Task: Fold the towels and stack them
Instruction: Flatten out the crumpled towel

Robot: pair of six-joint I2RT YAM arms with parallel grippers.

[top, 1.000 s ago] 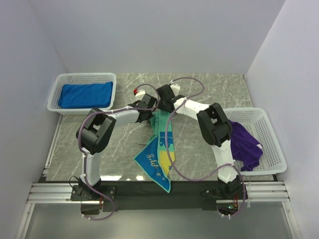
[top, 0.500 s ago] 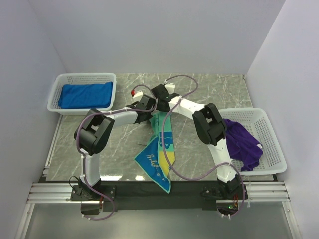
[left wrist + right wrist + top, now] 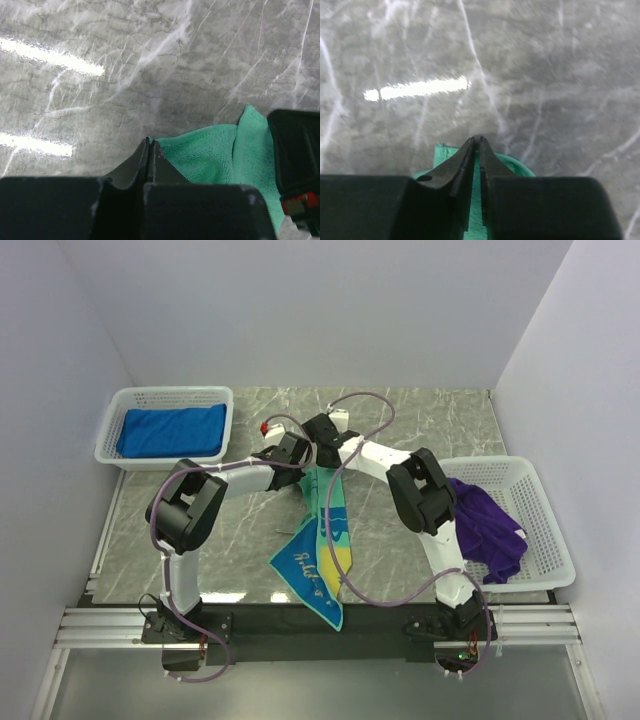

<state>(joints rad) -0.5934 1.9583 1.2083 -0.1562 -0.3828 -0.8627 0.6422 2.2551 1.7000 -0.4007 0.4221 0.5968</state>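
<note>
Two arms meet over the middle of the marble table (image 3: pixel 430 420), both pincers on one teal towel (image 3: pixel 318 560). Left pincer (image 3: pixel 150 143): jaws pressed fully together, with the towel's green edge caught at their tips and spreading away to the right of them in the left wrist view, where it runs up against a black body at the frame's right side. Right pincer (image 3: pixel 476 141): jaws drawn almost together, tips meeting and only a thin slit left lower down, with green cloth showing inside that slit and on both sides of the fingers; it has hold of the same towel. In the top view the two pincers sit just beside each other, and the towel trails from them toward the arm bases as a narrow twisted strip that widens into a blue-and-yellow patterned flap near the table's near edge. Well apart to the left of the pincers, a folded blue towel (image 3: pixel 170 430) lies in a white basket (image 3: pixel 165 393). Well apart to their right, a crumpled purple towel (image 3: pixel 490 530) lies in a second basket (image 3: pixel 548 515).
</note>
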